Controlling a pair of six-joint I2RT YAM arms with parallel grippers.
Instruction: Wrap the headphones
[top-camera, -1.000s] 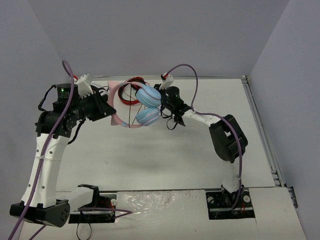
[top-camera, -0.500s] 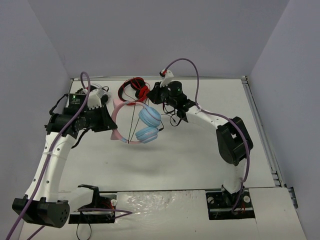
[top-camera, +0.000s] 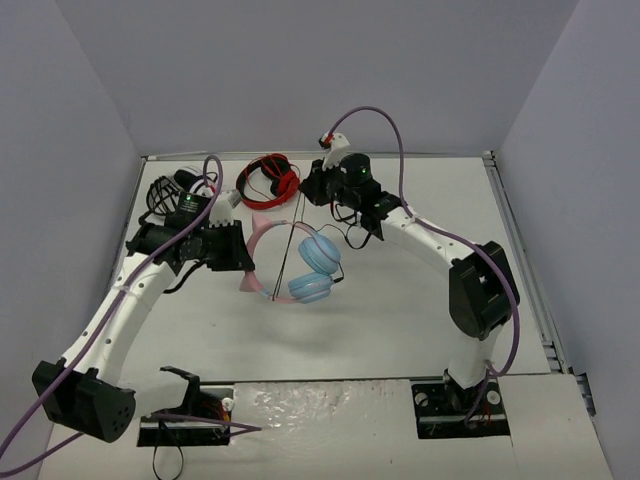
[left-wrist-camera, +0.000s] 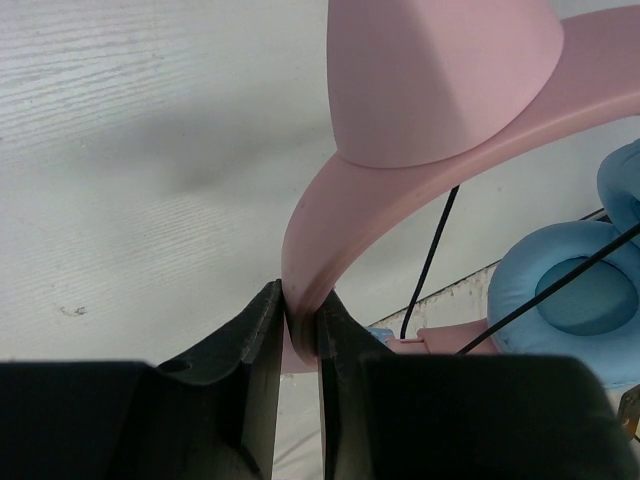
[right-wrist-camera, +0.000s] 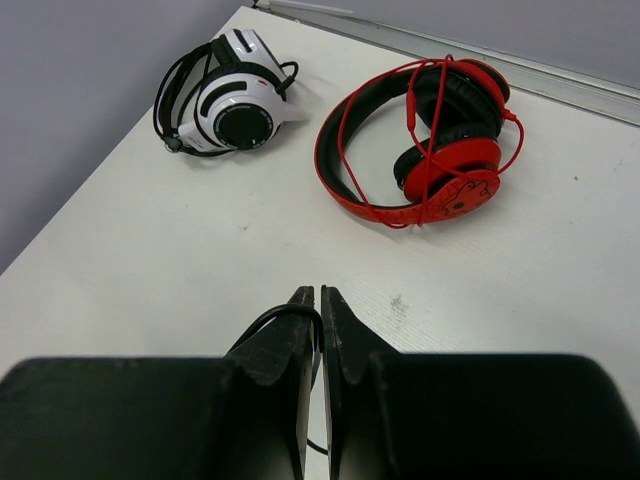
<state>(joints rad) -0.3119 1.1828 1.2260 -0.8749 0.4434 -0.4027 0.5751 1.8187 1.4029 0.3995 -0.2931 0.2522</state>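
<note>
left gripper (left-wrist-camera: 298, 318) clamps the pink band of the headphones (top-camera: 320, 252), lifted above the table (top-camera: 400, 320); the right wrist view shows the right gripper (right-wrist-camera: 317, 303) pinched nearly closed on the black cable (right-wrist-camera: 266, 323) (red headphones (right-wrist-camera: 420, 150) lie beyond).

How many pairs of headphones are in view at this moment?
3. The pink-and-blue headphones are held up by the left gripper; the red-and-black headphones lie at the far edge of the table; the black-and-white headphones lie in its far left corner. None appears hidden.
</note>
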